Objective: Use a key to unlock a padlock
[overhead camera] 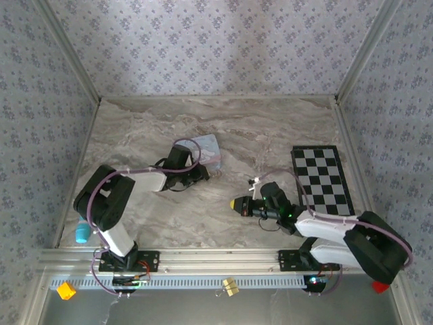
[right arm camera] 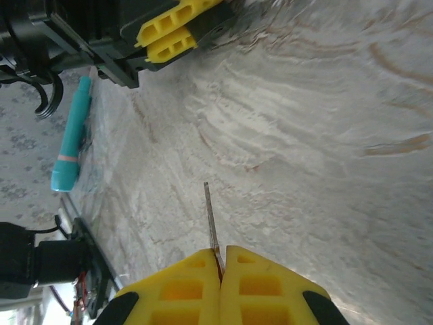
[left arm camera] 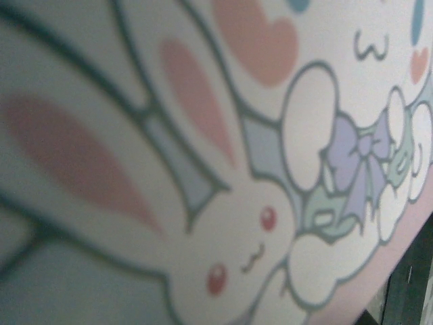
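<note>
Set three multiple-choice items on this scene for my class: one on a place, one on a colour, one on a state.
1. Where does the checkerboard lie?
A) on the right side of the table
B) on its left side
C) on the back wall

2. What colour are the fingertips of the right tool?
A) red
B) yellow
C) white

3. How is the right tool?
A) wide open
B) shut on a red ball
C) shut on a thin metal piece

Answers:
1 A: the top view shows it beside the right arm.
2 B: the right wrist view shows them bright yellow.
3 C: the fingertips meet, with the metal piece sticking out between them.
</note>
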`<act>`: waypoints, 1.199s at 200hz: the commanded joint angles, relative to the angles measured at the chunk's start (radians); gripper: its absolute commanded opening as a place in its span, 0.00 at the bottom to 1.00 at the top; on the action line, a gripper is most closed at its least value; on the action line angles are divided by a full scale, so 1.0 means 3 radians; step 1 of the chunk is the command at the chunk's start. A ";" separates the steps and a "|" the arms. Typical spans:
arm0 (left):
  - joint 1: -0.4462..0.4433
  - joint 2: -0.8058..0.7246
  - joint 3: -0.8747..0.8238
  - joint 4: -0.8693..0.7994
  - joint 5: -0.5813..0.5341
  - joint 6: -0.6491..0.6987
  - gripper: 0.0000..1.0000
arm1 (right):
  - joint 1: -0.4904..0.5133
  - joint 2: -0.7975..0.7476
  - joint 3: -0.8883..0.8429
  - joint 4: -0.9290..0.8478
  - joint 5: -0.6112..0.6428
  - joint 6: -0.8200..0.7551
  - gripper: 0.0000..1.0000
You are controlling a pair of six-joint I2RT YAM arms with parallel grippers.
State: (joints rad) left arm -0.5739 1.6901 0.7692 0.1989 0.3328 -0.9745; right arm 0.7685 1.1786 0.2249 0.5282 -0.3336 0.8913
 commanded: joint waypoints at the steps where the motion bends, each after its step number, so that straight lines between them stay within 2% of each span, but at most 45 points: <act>1: -0.0110 -0.0064 0.0050 0.0004 0.0195 -0.0238 0.04 | 0.0021 0.0171 -0.0019 0.0569 -0.0086 0.0209 0.00; 41: -0.0231 0.0075 -0.0079 0.0611 0.0404 -0.0646 0.04 | -0.0066 0.0511 0.0015 0.0963 -0.0221 0.0457 0.00; 85: -0.0265 0.0047 -0.0061 0.0599 0.0433 -0.0639 0.04 | -0.0190 0.1026 0.0106 0.1499 -0.0426 0.0761 0.00; 150: -0.0263 0.0035 -0.0091 0.0616 0.0475 -0.0650 0.03 | -0.0423 0.1992 0.0120 0.2884 -0.0738 0.1302 0.00; 196: -0.0260 0.0045 -0.0089 0.0642 0.0485 -0.0661 0.03 | -0.0519 0.2063 0.0125 0.2890 -0.0855 0.1190 0.00; 240: -0.0262 0.0047 -0.0049 0.0619 0.0525 -0.0698 0.02 | -0.0678 0.2178 0.0175 0.2898 -0.1140 0.1227 0.00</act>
State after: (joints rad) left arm -0.6441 1.6978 0.7486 0.3710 0.4122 -1.1393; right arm 0.5835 1.8126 0.2554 1.3621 -0.6044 1.2499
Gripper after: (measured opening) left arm 0.148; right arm 0.050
